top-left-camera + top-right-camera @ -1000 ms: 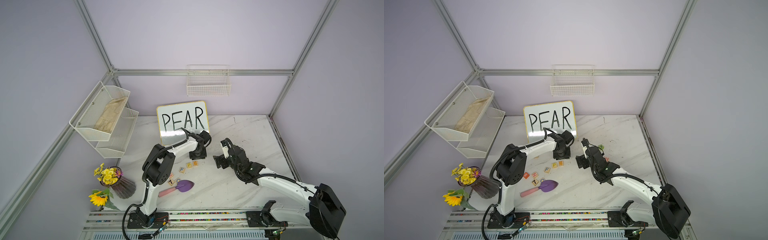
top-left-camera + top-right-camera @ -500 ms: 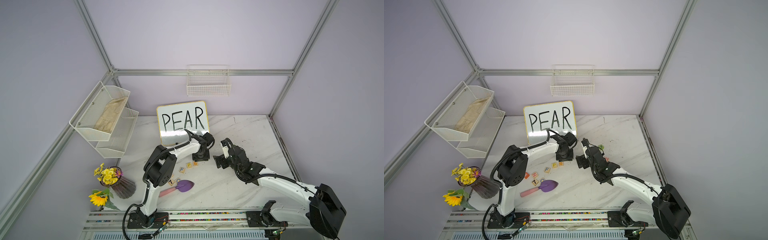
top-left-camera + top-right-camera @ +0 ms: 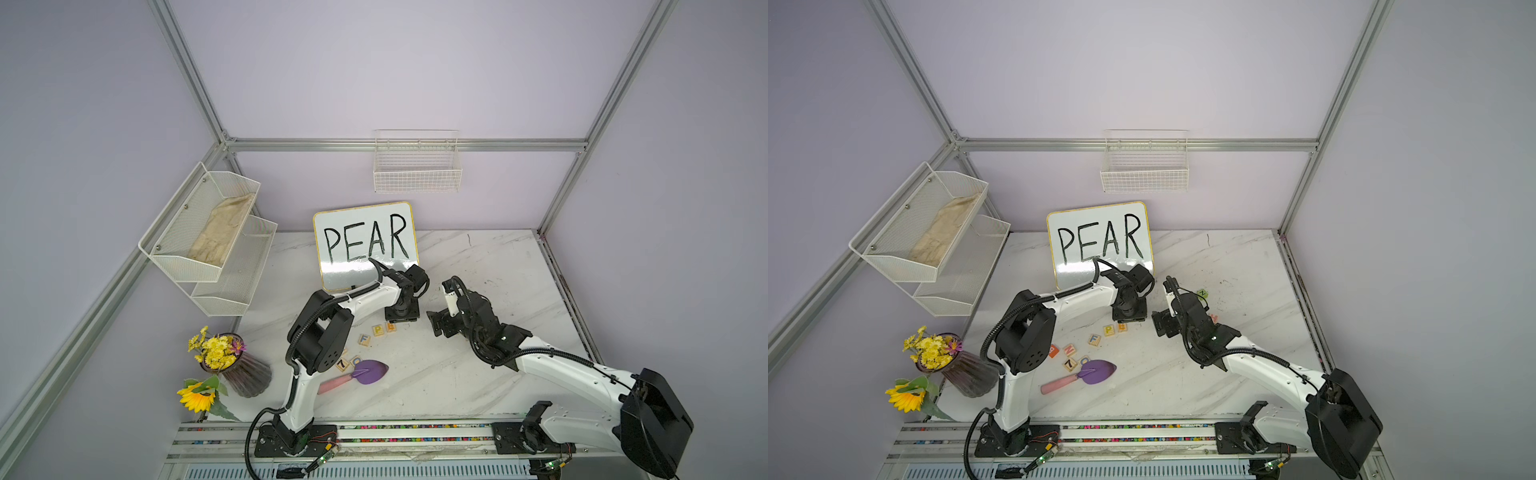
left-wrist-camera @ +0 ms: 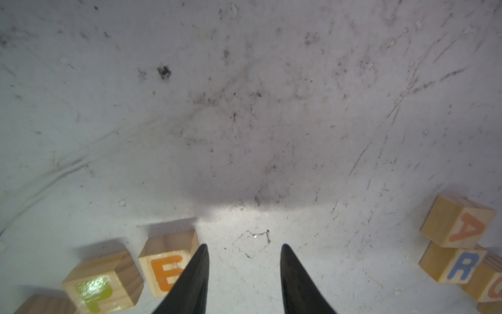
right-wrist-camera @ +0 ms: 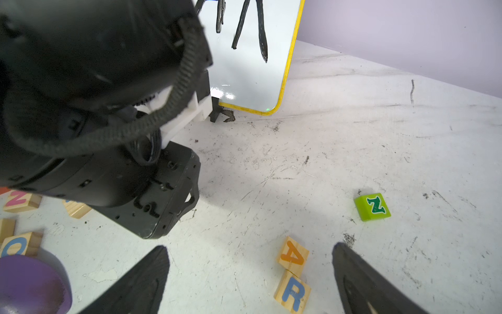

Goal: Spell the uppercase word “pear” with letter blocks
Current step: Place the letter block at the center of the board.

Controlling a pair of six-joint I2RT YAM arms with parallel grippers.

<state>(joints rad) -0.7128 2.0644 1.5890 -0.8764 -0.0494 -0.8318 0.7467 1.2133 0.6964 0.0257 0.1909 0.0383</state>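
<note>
Wooden P block (image 4: 102, 288) and E block (image 4: 165, 271): lying side by side on the table (image 4: 244, 108), at the near left of the left gripper (image 4: 244, 247). Left gripper: hovering low, fingers standing narrowly apart, gripping nothing. A block (image 5: 292, 255) and R block (image 5: 292, 292): lying touching, farther right. Right gripper (image 5: 250, 247): hanging close by them, fingers spreading wide, gripping nothing.

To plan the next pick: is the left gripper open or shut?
Open. On the left gripper, fingertips stand apart, nothing between them.
</note>
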